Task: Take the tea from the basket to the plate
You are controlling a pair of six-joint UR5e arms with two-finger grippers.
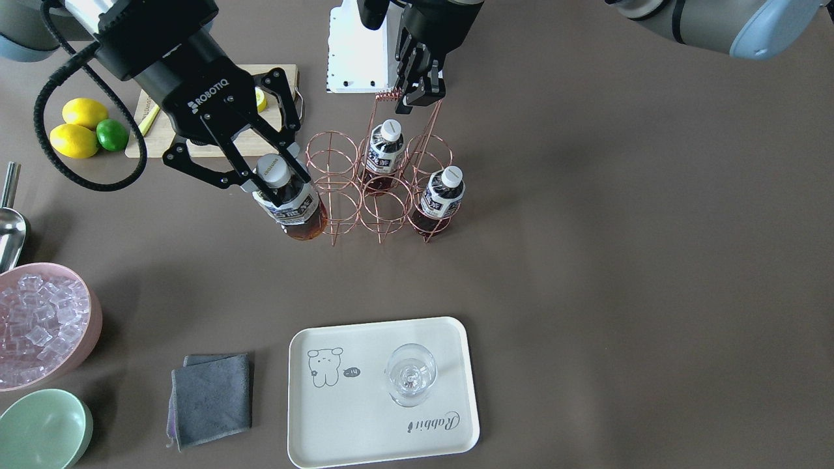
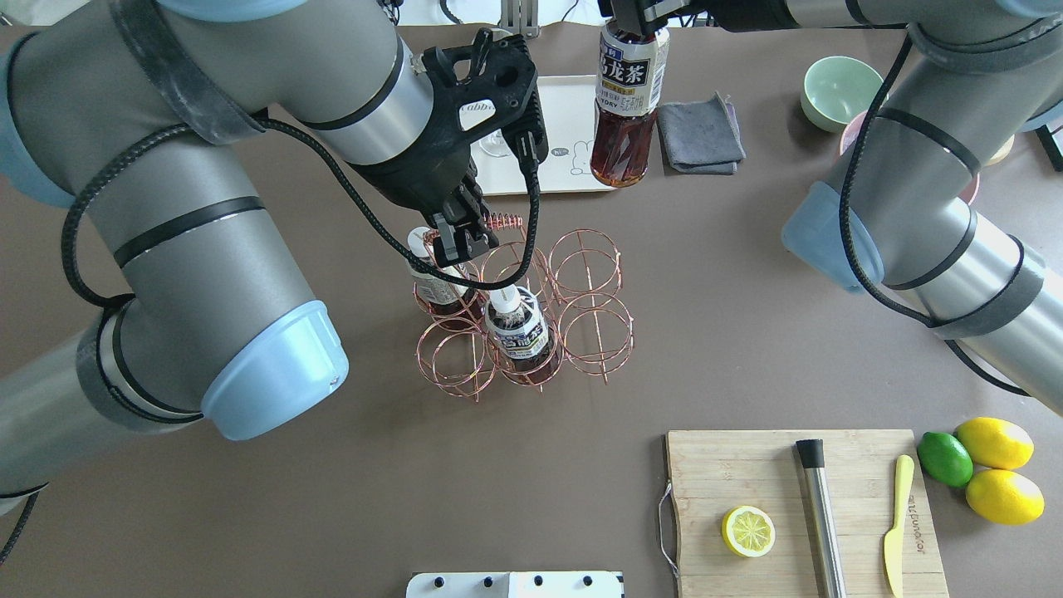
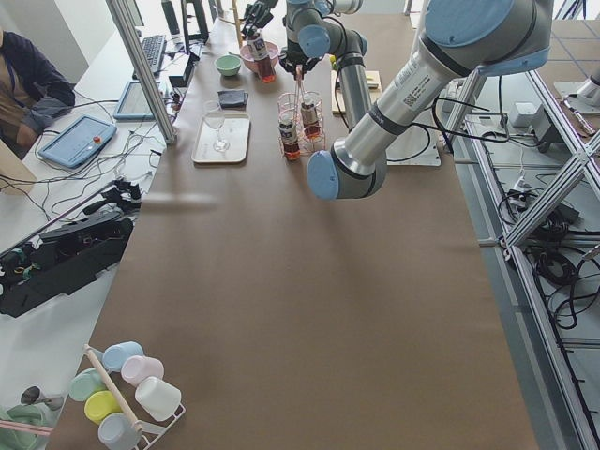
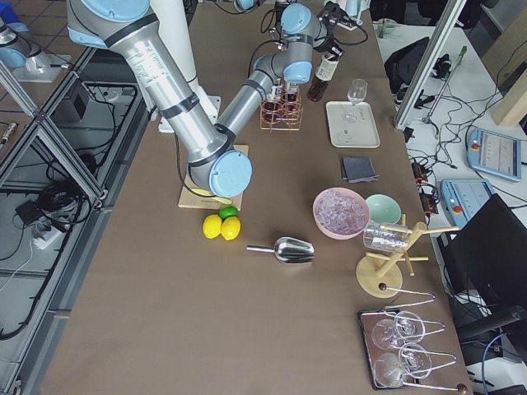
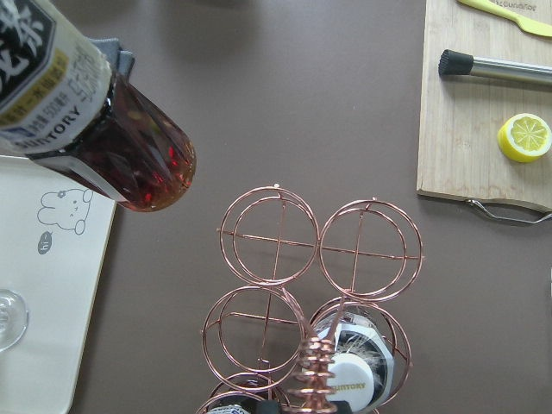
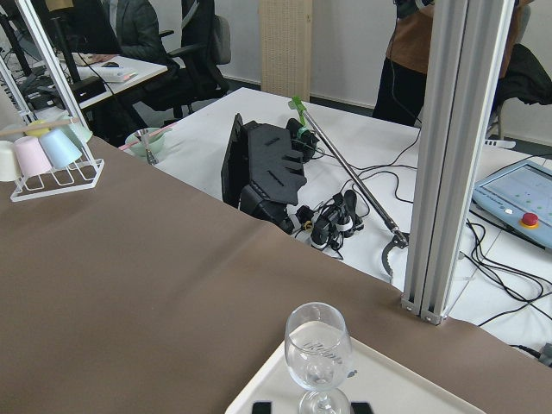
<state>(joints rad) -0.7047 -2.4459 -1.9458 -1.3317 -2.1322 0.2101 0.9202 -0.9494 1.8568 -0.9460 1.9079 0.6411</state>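
- Plate (image 1: 365,430) lies on the operators' side of the basket (image 1: 383,195), well apart from it. It has a bear drawing on one half, and a clear glass (image 1: 410,374) stands upright on the half toward the left arm.
- Grey cloth (image 1: 212,398), folded, sits just beside the plate toward the robot's right. A mint-green bowl (image 1: 42,426) is farther out the same way.
- Pink bowl (image 1: 96,322) heaped with ice cubes (image 1: 36,319) and a metal scoop (image 1: 10,228) sit well off the basket's right-arm side.
- Cutting board (image 2: 747,473) is on the robot's side of the basket, toward the right arm. It carries a lemon half (image 2: 748,531), a steel rod (image 2: 820,515) and a yellow knife (image 2: 895,523).
- Two lemons (image 2: 995,443) and a lime (image 2: 945,458) are huddled together off the board's outer edge.
- Basket has six ring cells in two rows of three. A second bottle (image 1: 383,153) stands in the middle cell of the robot-side row. A third bottle (image 1: 442,194) stands in the operator-side corner cell nearest the left arm. The other four cells are empty.
- Left gripper (image 1: 420,98) sits at the top of the basket's handle on the coil, with its fingers closed around it.
- Right gripper (image 1: 277,187) clamps the tea (image 1: 293,208) at its shoulder under the white cap, one finger on each side.
- Tea hangs outside the cells, off the basket's corner on the right-arm side, slightly tilted.
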